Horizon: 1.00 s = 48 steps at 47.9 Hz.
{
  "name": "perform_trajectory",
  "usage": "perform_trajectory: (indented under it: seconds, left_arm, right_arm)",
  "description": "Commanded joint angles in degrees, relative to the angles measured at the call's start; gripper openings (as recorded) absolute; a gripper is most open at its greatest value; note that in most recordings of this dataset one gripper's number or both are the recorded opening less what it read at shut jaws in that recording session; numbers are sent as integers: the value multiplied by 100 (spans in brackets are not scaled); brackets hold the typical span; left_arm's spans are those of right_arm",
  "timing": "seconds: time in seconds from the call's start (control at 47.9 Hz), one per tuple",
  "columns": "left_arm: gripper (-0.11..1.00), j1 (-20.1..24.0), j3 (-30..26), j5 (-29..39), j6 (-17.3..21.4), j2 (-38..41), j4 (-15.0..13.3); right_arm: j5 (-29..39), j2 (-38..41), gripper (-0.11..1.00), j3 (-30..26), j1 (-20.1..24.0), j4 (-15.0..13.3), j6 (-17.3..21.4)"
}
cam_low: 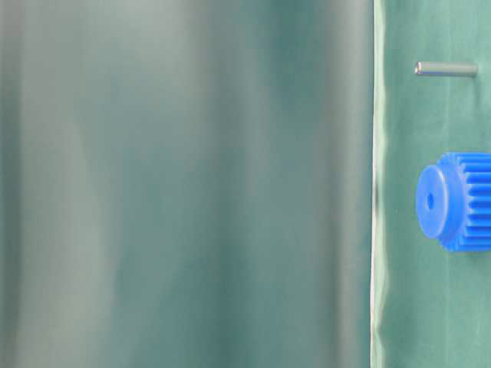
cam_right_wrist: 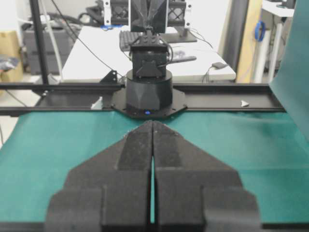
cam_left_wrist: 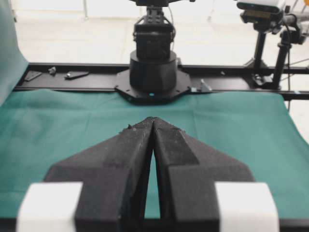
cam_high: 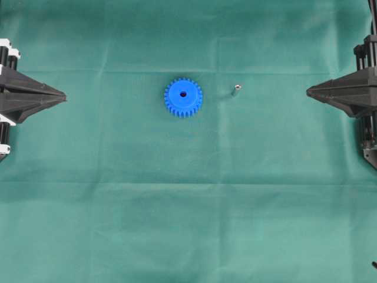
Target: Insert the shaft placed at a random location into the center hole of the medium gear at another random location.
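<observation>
At the left edge of the green-cloth table (cam_high: 118, 224), the black left hand (cam_high: 63, 94) has its fingers pressed together and holds nothing. Near the middle lies flat the bright blue round plastic toothed gear (cam_high: 183, 97), its small dark center hole (cam_high: 183, 94) facing up. Near its right side, apart from it, is the tiny silvery metal shaft (cam_high: 235, 91). At the right edge, the black right hand (cam_high: 308, 91) is also closed together and empty.

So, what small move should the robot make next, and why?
Probably the right gripper should open and travel toward the shaft. Both grippers are shut and parked at the table edges, the left gripper included, and neither holds anything. The shaft stands free on the green cloth, on the right gripper's side of the blue gear.
</observation>
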Motion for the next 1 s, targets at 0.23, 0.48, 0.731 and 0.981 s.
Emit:
perform_trajectory:
  seconds: [0.23,0.48,0.731,0.981]
  left_arm:
    - [0,-9,-211,70,-62,35,70]
    - [0,-9,-211,70,-53,35,62]
    - [0,-9,-211,70,-53,35,62]
    - [0,-9,-202,88,-53,35,70]
  right_arm:
    - [26,114,1,-114,-132,-35,-53]
    - [-9,606,1,-35,-413,-18,-53]
    - [-396,1617,45,0,-923,0,-62]
    - [-1644,3234,80,88,-1116,0,-149]
